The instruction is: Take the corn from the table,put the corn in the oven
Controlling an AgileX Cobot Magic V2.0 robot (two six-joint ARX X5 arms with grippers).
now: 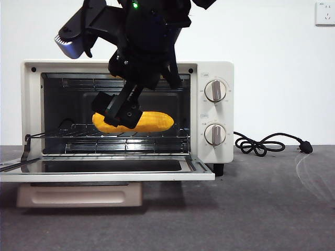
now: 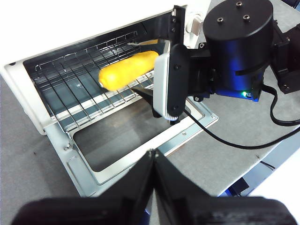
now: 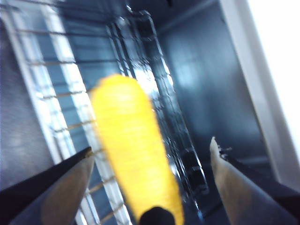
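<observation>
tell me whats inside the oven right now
The corn lies on the wire rack inside the oven; the open right gripper hides its left end.

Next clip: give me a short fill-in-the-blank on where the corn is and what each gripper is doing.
1. The corn lies on the wire ___ inside the oven.
2. The oven's door is ___.
3. The right gripper has its jaws ___ on either side of the corn.
4. The left gripper, back from the oven, has its jaws ___.

Missing words: rack; open; open; shut
</observation>
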